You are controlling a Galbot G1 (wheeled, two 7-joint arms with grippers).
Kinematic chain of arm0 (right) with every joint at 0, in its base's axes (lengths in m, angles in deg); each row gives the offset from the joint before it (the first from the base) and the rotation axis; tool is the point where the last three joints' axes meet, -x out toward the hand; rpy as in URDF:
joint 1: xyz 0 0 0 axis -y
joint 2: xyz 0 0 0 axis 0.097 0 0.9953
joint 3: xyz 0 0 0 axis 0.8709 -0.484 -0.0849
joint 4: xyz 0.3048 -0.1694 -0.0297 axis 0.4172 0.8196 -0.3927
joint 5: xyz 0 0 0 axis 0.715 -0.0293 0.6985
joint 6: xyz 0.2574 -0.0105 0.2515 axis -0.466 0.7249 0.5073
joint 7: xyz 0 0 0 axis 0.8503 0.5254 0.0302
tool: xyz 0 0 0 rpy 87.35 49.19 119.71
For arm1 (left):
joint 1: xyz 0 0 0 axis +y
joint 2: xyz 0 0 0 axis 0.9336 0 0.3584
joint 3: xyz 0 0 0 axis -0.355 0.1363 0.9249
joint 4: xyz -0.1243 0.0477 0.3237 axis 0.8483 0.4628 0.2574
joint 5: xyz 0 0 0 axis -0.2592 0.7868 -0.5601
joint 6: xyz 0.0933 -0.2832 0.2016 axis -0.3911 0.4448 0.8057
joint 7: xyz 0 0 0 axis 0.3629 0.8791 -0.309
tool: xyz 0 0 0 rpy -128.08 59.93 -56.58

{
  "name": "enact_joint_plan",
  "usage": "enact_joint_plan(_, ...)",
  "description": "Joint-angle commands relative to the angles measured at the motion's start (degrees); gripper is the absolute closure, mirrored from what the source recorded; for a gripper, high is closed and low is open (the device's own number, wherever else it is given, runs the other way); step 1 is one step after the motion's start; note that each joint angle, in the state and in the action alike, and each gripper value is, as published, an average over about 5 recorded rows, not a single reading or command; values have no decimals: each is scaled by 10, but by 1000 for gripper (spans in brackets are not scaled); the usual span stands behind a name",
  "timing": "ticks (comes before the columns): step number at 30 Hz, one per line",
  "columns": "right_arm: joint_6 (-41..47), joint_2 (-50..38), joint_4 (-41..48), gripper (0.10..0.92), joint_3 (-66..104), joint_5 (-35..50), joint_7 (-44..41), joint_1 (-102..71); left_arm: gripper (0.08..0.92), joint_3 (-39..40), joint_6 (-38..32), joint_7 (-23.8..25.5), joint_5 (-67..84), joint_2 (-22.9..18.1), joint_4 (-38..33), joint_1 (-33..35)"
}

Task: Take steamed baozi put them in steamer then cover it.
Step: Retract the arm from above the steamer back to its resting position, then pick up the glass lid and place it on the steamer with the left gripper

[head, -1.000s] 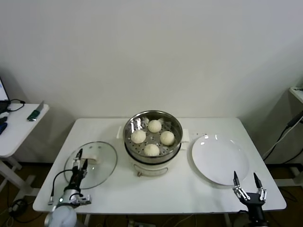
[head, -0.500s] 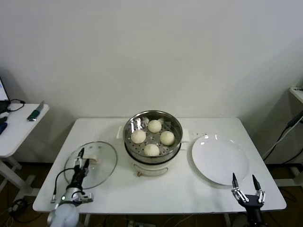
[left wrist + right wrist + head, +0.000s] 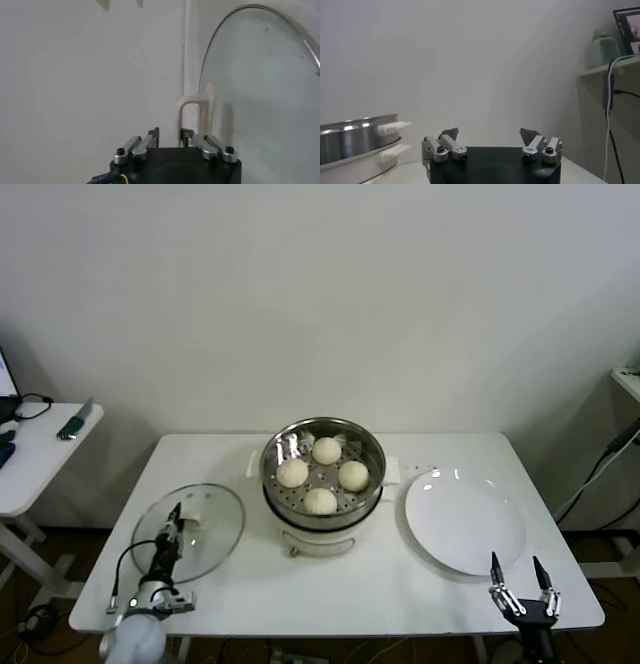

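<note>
Four small round off-white steamed baozi (image 3: 321,475) are sitting inside the round shiny stainless-steel steamer (image 3: 322,446) on its white pot base at the table's centre, so loading looks finished and the covering step is in hand. The round clear glass cover (image 3: 190,532) with its metal rim is lying on the near-left part of the white table (image 3: 330,582), well apart from the steamer. The left gripper (image 3: 173,530) is reaching over it, and in the left wrist view its fingers (image 3: 150,138) are standing narrowly apart right at the whitish rectangular handle (image 3: 196,116); whether they are truly clamping it I cannot tell. The right gripper (image 3: 520,585) is waiting at the near-right table edge, its jaws spread wide on nothing.

Next, I judge, the cover needs a firm hold, a lift clear of the table, then a carry rightward over the steamer's rim. Room between them is open; the flat white plate (image 3: 464,520) is lying right of the steamer, out of that path.
</note>
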Motion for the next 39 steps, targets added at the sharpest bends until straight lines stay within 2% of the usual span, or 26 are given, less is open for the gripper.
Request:
enact_joint_plan(1, 1, 0, -10, 203, 1, 3, -1, -4, 687, -5, -3, -1, 0, -2, 0, 1)
enact_joint_plan(6, 2, -2, -14, 203, 4, 3, -1, -6, 827, -7, 1, 0, 10, -2, -34, 11)
enact_joint_plan(9, 2, -4, -18, 203, 6, 2, 0, -8, 866, -8, 9, 2, 21, 1, -71, 19)
enact_joint_plan(17, 6, -8, -32, 203, 12, 2, 1, -14, 869, 0, 71, 32, 67, 37, -183, 40)
enact_joint_plan(24, 19, -6, -37, 203, 19, -22, 17, -18, 869, 29, 244, 142, 136, 92, -323, 69)
enact_joint_plan(28, 25, -1, -40, 203, 19, -34, 22, -17, 869, 34, 336, 199, 135, 108, -386, 61)
enact_joint_plan(32, 29, 5, -42, 203, 17, -49, 23, -11, 869, 55, 391, 228, 124, 116, -429, 47)
enact_joint_plan(39, 37, 19, -40, 203, 10, -73, 22, 7, 869, 124, 426, 265, 66, 100, -465, 26)
